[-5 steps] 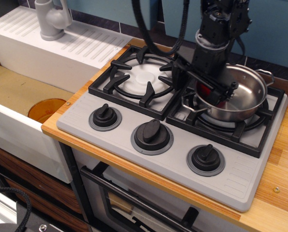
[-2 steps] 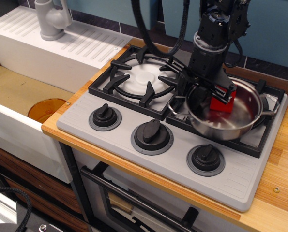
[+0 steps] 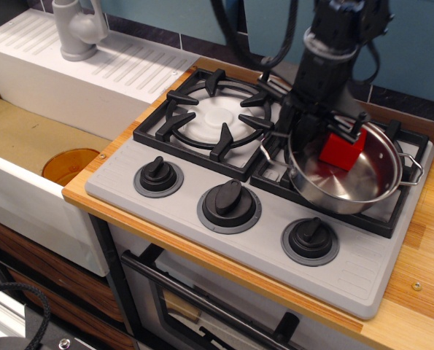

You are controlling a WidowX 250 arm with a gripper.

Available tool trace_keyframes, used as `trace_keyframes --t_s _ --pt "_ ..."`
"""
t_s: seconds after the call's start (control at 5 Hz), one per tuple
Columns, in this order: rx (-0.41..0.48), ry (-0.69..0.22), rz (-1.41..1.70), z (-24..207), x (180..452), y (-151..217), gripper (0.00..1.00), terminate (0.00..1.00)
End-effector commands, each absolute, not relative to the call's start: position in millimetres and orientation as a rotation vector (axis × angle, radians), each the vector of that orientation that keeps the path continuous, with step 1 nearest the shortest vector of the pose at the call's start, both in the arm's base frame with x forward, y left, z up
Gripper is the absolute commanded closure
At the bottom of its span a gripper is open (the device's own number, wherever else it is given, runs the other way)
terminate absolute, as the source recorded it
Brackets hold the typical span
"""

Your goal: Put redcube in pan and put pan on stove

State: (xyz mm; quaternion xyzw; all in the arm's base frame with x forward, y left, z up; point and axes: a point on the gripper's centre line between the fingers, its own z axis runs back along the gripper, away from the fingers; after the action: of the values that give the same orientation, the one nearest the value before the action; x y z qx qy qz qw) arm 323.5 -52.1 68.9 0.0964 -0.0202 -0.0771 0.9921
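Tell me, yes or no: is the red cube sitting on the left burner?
No. The redcube lies inside the pan, which is over the right grate of the stove; the left burner is bare.

Even, fairly bright indoor light falls from above, and shadows are soft and short. The shiny round stainless-steel pan (image 3: 346,175) shows the strongest glare, with pale streaks along its inner wall and a reddish reflection of the small bright-red cube (image 3: 341,152) on its floor. The light-grey toy stove (image 3: 260,244) has a dull, even sheen. The black robot arm and its pincer (image 3: 326,120) read as a dark mass with little detail. Focus is slightly soft throughout, with mild graininess.
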Motion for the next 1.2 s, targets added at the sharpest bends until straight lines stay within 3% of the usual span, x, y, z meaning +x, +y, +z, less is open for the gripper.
trace_keyframes --t_s 0.0,0.4,1.0 --pt "0.214 -0.065 -0.179 151 343 -49 1.00 0.00" --pt "0.222 -0.049 -0.238 165 363 -18 1.00 0.00" --pt "0.209 -0.081 -0.314 145 390 40 1.00 0.00"
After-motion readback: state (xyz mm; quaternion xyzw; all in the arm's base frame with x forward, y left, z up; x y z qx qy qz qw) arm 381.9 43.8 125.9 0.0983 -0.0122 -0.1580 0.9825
